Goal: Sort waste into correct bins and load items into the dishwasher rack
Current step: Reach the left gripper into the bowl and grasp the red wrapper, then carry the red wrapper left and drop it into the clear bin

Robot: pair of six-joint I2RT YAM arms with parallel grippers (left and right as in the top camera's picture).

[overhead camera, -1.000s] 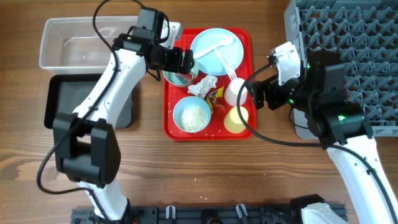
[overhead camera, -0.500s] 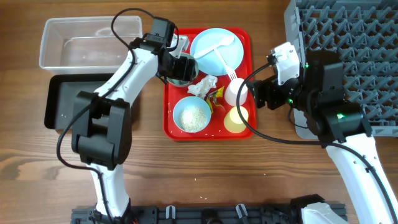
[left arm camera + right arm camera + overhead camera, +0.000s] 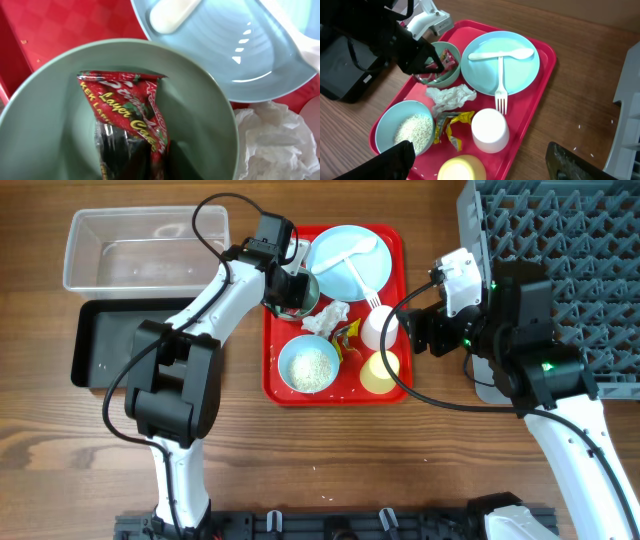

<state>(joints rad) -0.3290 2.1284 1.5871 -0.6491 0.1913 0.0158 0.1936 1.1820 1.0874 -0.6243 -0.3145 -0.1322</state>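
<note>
Wooden table [image 3: 300, 465] seen from above: your left arm has folded in closer to the tray [image 3: 272, 370] during the last second, while the left gripper [image 3: 296, 286] stayed over the bowl [image 3: 292, 306], and the right gripper [image 3: 418, 330] has not moved from beside the white cup [image 3: 378, 328]. From the left wrist, the red wrapper [image 3: 125, 110] stands inside that bowl directly below, but you cannot tell if the gripper is closed on it, so count the pick as unconfirmed. From the right wrist, its fingers [image 3: 395, 157] are spread wide and hold nothing, so I judge nothing goes to the rack [image 3: 560, 240] yet.
</note>
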